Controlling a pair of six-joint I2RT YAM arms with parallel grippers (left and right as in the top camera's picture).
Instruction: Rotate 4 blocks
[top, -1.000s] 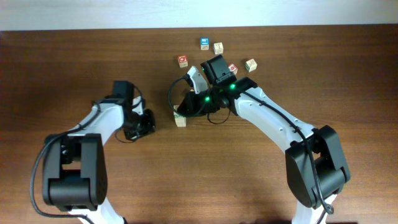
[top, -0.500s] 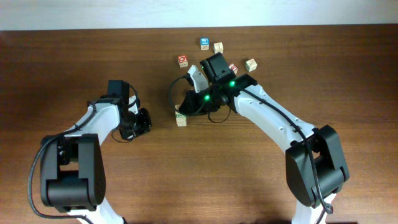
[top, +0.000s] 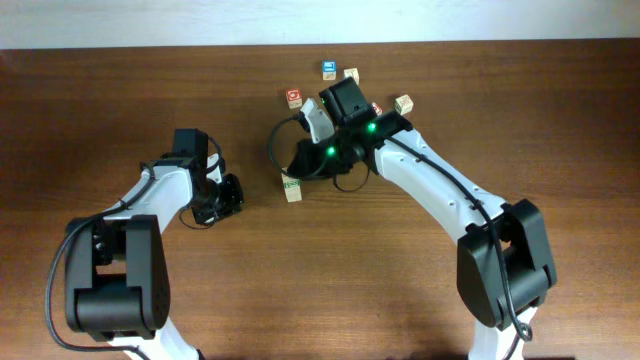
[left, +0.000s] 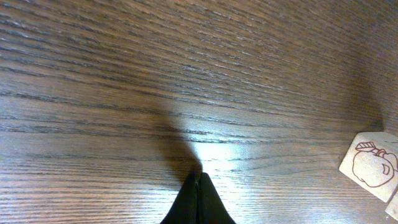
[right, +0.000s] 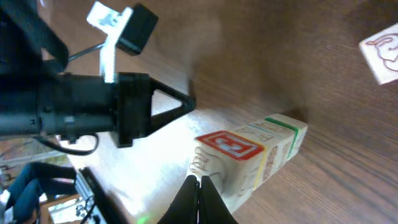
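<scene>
Pale wooden blocks (top: 291, 187) stand stacked in a tower at mid-table. In the right wrist view this tower (right: 273, 146) shows a red-printed top face and a green-edged end. My right gripper (top: 297, 170) is shut, and its tips (right: 199, 182) are close to the top of the tower. Two more pale blocks lie at the far side, one (top: 351, 75) beside the blue cube and one (top: 404, 103) further right. My left gripper (top: 226, 196) is shut on nothing, left of the tower; its tips (left: 199, 177) rest low over bare wood, with a pale block (left: 372, 165) off to the right.
A blue-faced cube (top: 329, 69) and a red-faced cube (top: 293, 97) sit near the far edge. Another red-faced cube (top: 376, 107) peeks out beside my right arm. The left arm (right: 93, 106) shows in the right wrist view, pointing toward the tower.
The left arm has drawn back slightly to the left. My right wrist has shifted a little toward the far edge, and the block tower has moved slightly with it.
</scene>
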